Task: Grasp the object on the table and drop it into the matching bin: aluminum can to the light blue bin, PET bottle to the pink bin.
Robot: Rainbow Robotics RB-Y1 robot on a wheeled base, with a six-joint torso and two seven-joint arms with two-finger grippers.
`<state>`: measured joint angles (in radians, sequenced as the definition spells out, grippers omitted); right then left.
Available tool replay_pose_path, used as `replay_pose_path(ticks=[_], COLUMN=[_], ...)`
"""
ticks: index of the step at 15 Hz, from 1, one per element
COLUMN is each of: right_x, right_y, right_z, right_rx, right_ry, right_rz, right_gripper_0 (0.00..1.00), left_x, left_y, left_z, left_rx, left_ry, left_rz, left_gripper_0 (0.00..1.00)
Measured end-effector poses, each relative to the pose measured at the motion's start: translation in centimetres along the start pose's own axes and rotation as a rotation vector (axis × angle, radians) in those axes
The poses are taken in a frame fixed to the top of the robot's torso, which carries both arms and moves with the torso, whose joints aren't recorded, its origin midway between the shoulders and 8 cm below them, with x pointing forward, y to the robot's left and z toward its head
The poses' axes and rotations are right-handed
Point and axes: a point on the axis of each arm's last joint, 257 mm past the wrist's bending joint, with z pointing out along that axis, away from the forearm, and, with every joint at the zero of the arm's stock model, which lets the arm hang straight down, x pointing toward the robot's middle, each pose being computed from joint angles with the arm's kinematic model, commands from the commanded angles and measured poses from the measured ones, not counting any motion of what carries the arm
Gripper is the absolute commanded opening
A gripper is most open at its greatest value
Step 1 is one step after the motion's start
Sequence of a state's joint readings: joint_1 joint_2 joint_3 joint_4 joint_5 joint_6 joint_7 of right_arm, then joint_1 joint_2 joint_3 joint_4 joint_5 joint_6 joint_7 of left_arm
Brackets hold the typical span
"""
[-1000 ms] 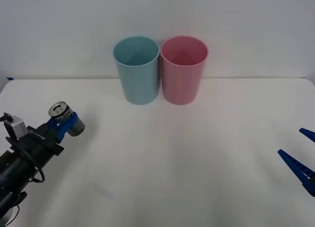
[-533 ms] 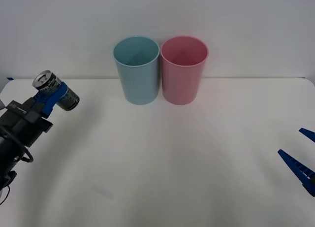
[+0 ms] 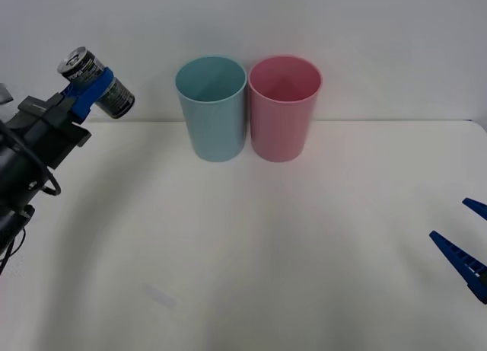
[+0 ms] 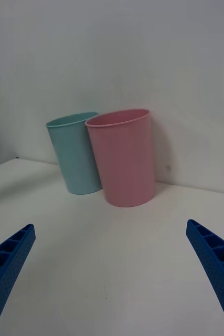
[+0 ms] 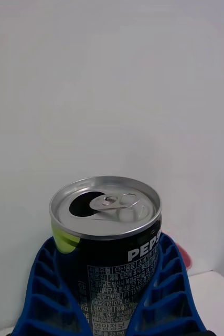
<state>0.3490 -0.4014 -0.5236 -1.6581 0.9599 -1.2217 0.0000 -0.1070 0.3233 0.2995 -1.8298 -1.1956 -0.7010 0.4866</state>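
A small dark-printed aluminum can (image 3: 95,82) with a shiny pull-tab top hangs high above the table's far left, tilted, with my left gripper (image 3: 91,88) shut on it. The left wrist view has the can (image 5: 112,247) between the blue ribbed fingers (image 5: 43,294), its opened top facing the camera. The light blue bin (image 3: 211,107) stands upright at the back centre, to the can's right, and the pink bin (image 3: 284,107) touches its right side. Low at the table's right edge my right gripper (image 3: 472,240) stands open and holds nothing. From the right wrist view both bins show, light blue bin (image 4: 77,155) and pink bin (image 4: 125,157).
The white table (image 3: 243,252) spreads wide in front of the bins. A plain white wall rises right behind the bins.
My left gripper has lifted the can from well above the table up to above bin-rim height, drifting slightly right over the last half second. The right arm has not moved.
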Motion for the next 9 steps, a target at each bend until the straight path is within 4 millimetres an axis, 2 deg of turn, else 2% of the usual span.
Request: replay_pose_path(ticks=[3,9], right_x=[0.0,0.0], right_y=[0.0,0.0], right_z=[0.0,0.0], right_rx=[0.000,0.000], right_ry=[0.000,0.000], right_rz=[0.000,0.000], right_gripper_0=[1.00,1.00], left_x=[-0.3,-0.3], left_y=[-0.7,2.2], left_z=[3.3,9.0], left_rx=[0.030,0.011], left_ry=[-0.003,0.035], left_rz=[-0.005,0.061], left_gripper_0=[0.00,0.00])
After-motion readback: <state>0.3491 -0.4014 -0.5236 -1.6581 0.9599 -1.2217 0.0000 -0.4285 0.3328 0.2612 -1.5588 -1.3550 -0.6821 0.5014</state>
